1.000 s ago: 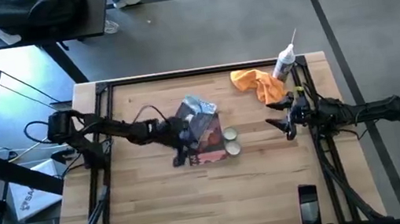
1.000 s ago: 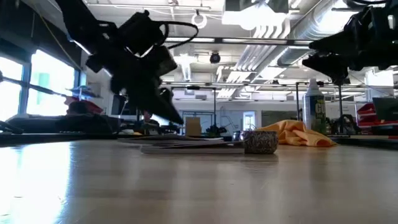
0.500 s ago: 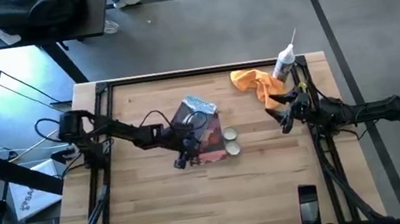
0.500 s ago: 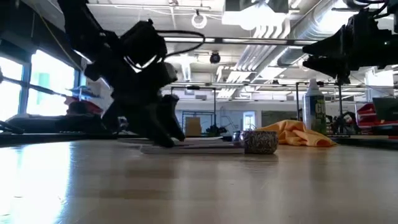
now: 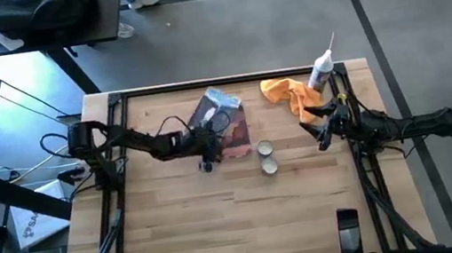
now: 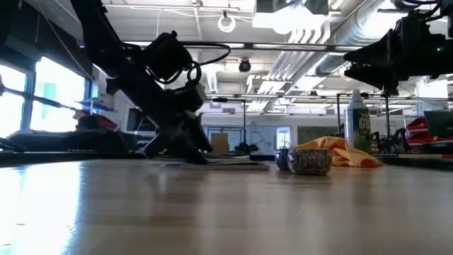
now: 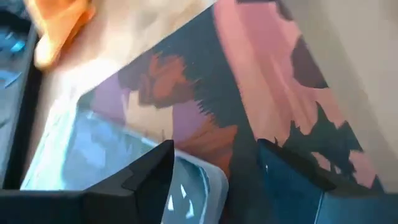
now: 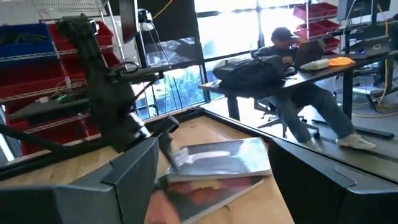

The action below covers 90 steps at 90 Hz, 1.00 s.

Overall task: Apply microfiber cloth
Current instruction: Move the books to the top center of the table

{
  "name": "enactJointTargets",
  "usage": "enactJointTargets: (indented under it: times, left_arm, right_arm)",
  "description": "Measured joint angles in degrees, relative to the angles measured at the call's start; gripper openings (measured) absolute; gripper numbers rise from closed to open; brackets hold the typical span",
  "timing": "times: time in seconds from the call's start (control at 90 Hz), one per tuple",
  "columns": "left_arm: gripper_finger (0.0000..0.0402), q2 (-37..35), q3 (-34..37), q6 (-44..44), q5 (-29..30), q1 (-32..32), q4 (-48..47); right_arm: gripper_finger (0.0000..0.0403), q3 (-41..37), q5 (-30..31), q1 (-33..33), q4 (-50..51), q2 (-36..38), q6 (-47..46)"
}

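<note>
The orange-yellow microfiber cloth (image 5: 286,92) lies crumpled on the table near the far right, also visible in the low view (image 6: 334,151); no gripper touches it. My left gripper (image 5: 206,158) is open and low at the near left corner of a flat pink-and-dark picture board (image 5: 234,134). A grey-blue packet (image 5: 216,108) lies on the board's far end. My right gripper (image 5: 318,129) hovers open above the table, just nearer than the cloth, with nothing between its fingers (image 8: 130,180). My left gripper comes slanting down from the table's left onto the board's near left corner (image 5: 213,151), its fingers (image 7: 143,180) spread over the board. The tips are hidden, so I cannot tell whether they press on the surface or catch an edge. The board lies flat on the table.
Two small round tins (image 5: 262,148) (image 5: 270,166) stand right of the board. A white squeeze bottle (image 5: 322,69) stands at the far right, beside the cloth. A black device (image 5: 349,229) lies at the near right. The near half of the table is bare wood.
My left gripper has dropped to the board and drawn back toward the table's far edge. The board, with the packet on it, has slid that way too, away from the two tins. My right gripper has shifted slightly toward the cloth.
</note>
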<state>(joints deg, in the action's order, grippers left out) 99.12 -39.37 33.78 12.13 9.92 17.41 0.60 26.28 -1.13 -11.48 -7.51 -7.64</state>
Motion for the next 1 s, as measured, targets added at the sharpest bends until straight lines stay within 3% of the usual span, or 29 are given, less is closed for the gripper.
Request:
enactJointTargets:
  times: [0.178, 0.389, 0.6, 1.0]
  left_arm:
    - [0.0211, -6.3, -0.2, -5.6, -6.2, -2.9, -2.9]
    - [0.0211, -6.4, -0.1, -6.1, -4.5, -9.4, -8.8]
    - [0.0211, 0.2, 0.1, -4.8, 9.1, -11.1, -5.5]
    - [0.0211, 1.7, 0.1, -4.3, 17.2, -5.1, 3.0]
  right_arm:
    - [0.0271, 0.0, 0.0, 0.0, 0.0, 0.0, 0.2]
    - [0.0271, 0.0, 0.0, 0.0, 0.9, 0.0, 0.2]
    - [0.0271, 0.0, 0.5, 0.0, 1.3, -0.1, 2.3]
    - [0.0271, 0.0, 2.6, 0.0, 1.0, -0.1, 6.2]
